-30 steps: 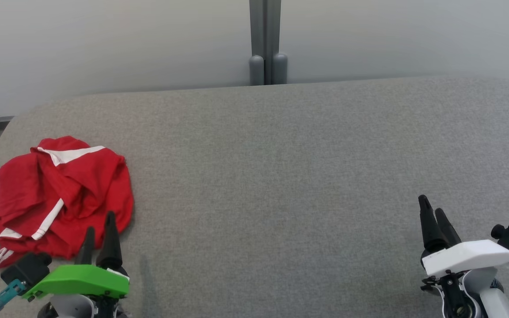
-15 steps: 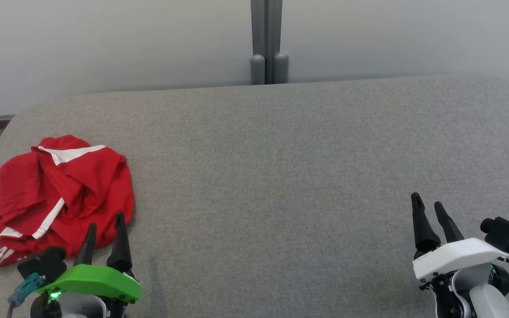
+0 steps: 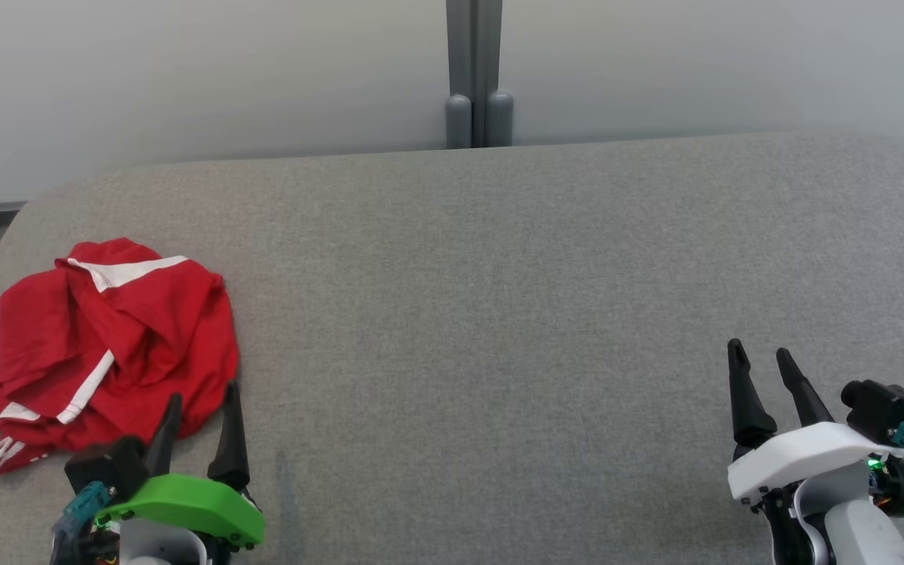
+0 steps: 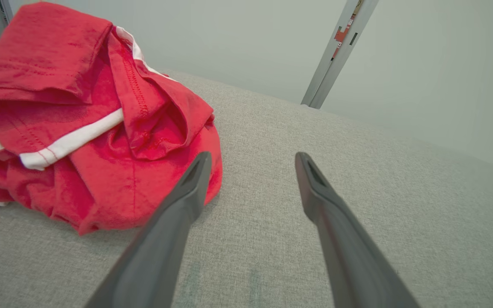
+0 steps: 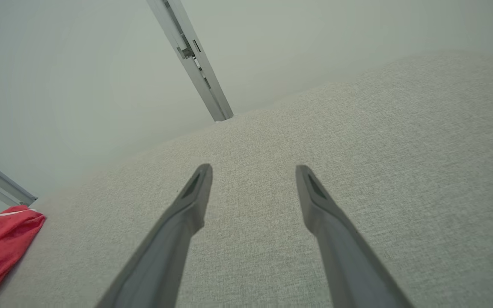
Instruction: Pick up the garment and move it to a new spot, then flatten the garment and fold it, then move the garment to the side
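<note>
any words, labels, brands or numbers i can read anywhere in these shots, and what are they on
No text is readable.
The red garment has white stripes but no visible print.
The grey post carries a small red label, too small and blurred to read.

— What colours did you have on screen?
— I had the garment (image 3: 107, 337) bright red with white stripes, lying on a plain flecked grey table (image 3: 499, 314).
— And the arms?
— My left gripper (image 3: 203, 391) wore a green shell and my right gripper (image 3: 758, 348) a white one, both with black fingers (image 3: 230, 447). The wall (image 3: 185, 78) was pale grey, the post (image 3: 474, 71) darker grey.
</note>
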Controlling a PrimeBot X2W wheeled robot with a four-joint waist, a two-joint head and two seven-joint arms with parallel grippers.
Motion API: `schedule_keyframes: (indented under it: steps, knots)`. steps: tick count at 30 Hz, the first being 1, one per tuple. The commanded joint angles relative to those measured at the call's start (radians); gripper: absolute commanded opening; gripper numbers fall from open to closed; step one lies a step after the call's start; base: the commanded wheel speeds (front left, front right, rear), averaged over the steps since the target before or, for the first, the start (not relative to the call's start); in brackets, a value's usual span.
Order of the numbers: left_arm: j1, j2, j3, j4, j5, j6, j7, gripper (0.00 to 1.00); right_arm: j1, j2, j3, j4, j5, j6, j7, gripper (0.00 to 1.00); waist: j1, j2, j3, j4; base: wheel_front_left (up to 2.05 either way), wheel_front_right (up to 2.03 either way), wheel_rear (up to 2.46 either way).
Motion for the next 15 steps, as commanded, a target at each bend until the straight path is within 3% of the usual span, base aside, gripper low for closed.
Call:
schedule_keyframes:
  steps: [1, 15]
  knots:
    - [-0.019, 0.009, 0.001, -0.005, 0.029, 0.003, -0.011, 1.00, 0.000, -0.004, 0.003, 0.003, -0.029, 0.000, -0.011, 1.00, 0.0000, -0.0001, 0.000, -0.001, 0.00, 0.00, 0.00]
    - [-0.003, -0.005, 0.016, -0.026, 0.159, -0.009, -0.044, 1.00, -0.009, -0.004, 0.010, 0.003, -0.163, 0.000, -0.047, 1.00, 0.0000, -0.0001, 0.001, -0.005, 0.00, 0.00, 0.00]
